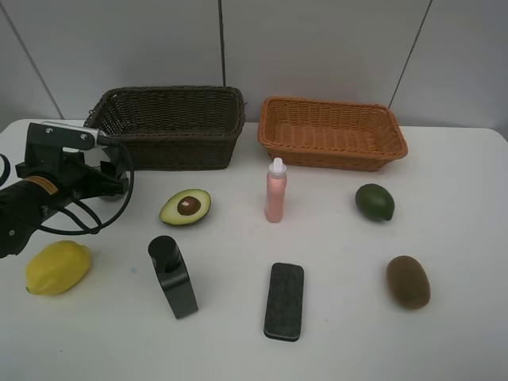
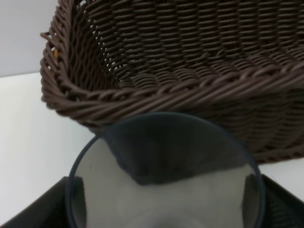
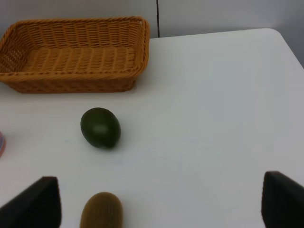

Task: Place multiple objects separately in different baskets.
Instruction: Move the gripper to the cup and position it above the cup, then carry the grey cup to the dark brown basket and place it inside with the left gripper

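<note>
From the high camera, the left gripper (image 1: 111, 176) sat low over the white worktop (image 1: 444, 341), just near of the dark brown basket (image 1: 171, 127) at its left corner. What lay between its jaws was hidden there. The lemon (image 1: 57, 267), halved avocado (image 1: 185, 206), black bottle (image 1: 172, 276), eraser block (image 1: 284, 301), pink bottle (image 1: 275, 190), dark green fruit (image 1: 375, 202) and kiwi (image 1: 408, 281) lay on the worktop, none of them in the dark basket or the orange basket (image 1: 332, 132).

The left wrist camera showed the grey cup (image 2: 161, 190), mouth up, between the jaws, one jaw at each side of its rim. Whether they pressed on it or merely flanked it, I could not tell. The dark basket's wall rose just beyond.

The right wrist camera showed the right gripper (image 3: 161, 199) with jaws wide and nothing between them. The kiwi and green fruit lay ahead, the orange basket farther off.

The likely trouble was the cup: with smooth round walls, an off-centre squeeze could pop it out. If it were carried forward too low, it could strike the woven rim and shove the basket
</note>
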Robot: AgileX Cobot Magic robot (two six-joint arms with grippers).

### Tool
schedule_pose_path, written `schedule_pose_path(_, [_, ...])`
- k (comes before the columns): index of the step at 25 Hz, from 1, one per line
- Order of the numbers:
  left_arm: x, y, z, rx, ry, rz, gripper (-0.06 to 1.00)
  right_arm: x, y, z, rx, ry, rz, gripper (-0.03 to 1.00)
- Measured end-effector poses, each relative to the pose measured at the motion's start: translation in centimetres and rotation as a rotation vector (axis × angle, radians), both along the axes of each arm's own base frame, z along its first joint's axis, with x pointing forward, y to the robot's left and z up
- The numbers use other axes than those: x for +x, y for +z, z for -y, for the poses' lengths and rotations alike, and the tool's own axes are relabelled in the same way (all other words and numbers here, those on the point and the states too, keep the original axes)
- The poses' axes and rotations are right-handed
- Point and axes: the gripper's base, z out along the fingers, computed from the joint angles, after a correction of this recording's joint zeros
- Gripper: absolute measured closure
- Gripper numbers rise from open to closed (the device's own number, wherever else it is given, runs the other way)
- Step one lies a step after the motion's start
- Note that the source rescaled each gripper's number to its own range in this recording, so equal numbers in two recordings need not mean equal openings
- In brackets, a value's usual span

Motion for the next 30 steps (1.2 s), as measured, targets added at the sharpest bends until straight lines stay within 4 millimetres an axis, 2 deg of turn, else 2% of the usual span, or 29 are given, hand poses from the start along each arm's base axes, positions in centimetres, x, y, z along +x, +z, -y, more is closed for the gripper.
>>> schedule_pose_path(8, [-4.0,1.6,-0.6,-0.001,0.003,-0.042,0.17,0.0,0.0,0.0,0.0,0.0,0.0,-0.03])
schedule_pose_path(12, [-5.1,3.8,-0.7,-0.053,0.019,0.023,0.17,0.0,0.0,0.0,0.0,0.0,0.0,-0.03])
schedule_pose_path(17, [-4.9,7.6,-0.7,-0.199,0.051,0.174,0.17,0.0,0.0,0.0,0.0,0.0,0.0,-0.03])
schedule_pose_path(21, [-2.4,10.7,-0.3,-0.266,0.064,0.202,0.17,0.0,0.0,0.0,0.0,0.0,0.0,-0.03])
schedule_pose_path(27, [4.7,15.6,0.7,-0.228,0.065,0.115,0.17,0.0,0.0,0.0,0.001,0.0,0.0,-0.03])
schedule_pose_path(30, [8.2,16.5,1.2,-0.184,0.056,0.071,0.17,0.0,0.0,0.0,0.001,0.0,0.0,-0.03])
